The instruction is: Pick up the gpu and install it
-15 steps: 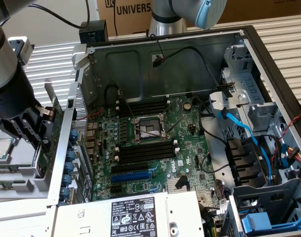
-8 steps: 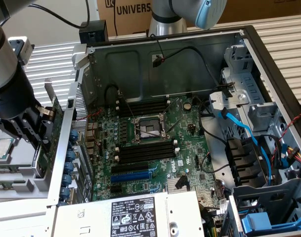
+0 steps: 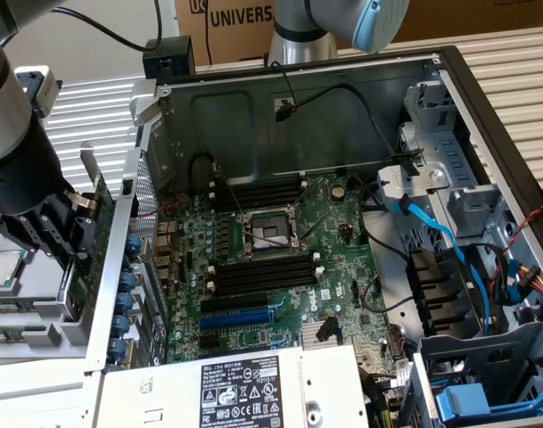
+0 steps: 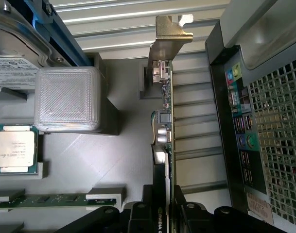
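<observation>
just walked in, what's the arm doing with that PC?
The arm's gripper has its fingers shut on the gpu, at the end opposite its silver bracket. The card is outside the open computer case, beside the rear I/O panel and over a grey parts tray that holds a CPU and a RAM stick. It is not yet installed: the motherboard has its blue expansion slot unoccupied.
</observation>
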You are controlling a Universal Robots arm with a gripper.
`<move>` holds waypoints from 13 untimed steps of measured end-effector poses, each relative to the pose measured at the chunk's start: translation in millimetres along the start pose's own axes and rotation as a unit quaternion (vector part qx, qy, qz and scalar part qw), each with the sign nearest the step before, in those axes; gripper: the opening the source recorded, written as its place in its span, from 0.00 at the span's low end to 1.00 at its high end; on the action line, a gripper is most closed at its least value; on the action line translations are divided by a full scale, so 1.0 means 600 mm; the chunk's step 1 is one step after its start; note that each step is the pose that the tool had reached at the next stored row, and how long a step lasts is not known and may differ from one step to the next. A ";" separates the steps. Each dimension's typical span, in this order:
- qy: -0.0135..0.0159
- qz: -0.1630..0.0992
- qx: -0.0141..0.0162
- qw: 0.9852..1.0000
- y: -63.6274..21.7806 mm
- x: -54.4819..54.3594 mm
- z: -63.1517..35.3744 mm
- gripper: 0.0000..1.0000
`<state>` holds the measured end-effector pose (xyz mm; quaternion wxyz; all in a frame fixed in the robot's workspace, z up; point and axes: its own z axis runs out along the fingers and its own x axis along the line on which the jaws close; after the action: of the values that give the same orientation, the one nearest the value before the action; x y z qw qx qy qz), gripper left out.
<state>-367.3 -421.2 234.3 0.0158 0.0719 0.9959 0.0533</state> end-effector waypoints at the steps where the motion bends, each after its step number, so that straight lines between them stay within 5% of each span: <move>1: 0.000 0.000 0.000 1.000 0.000 0.000 0.000 0.27; 5: 0.000 0.000 -0.004 1.000 0.000 0.000 -0.002 0.27; 13: 0.001 0.000 -0.005 1.000 0.005 -0.001 -0.049 0.27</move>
<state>-367.4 -421.1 264.1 0.0153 0.0719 0.9956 0.0587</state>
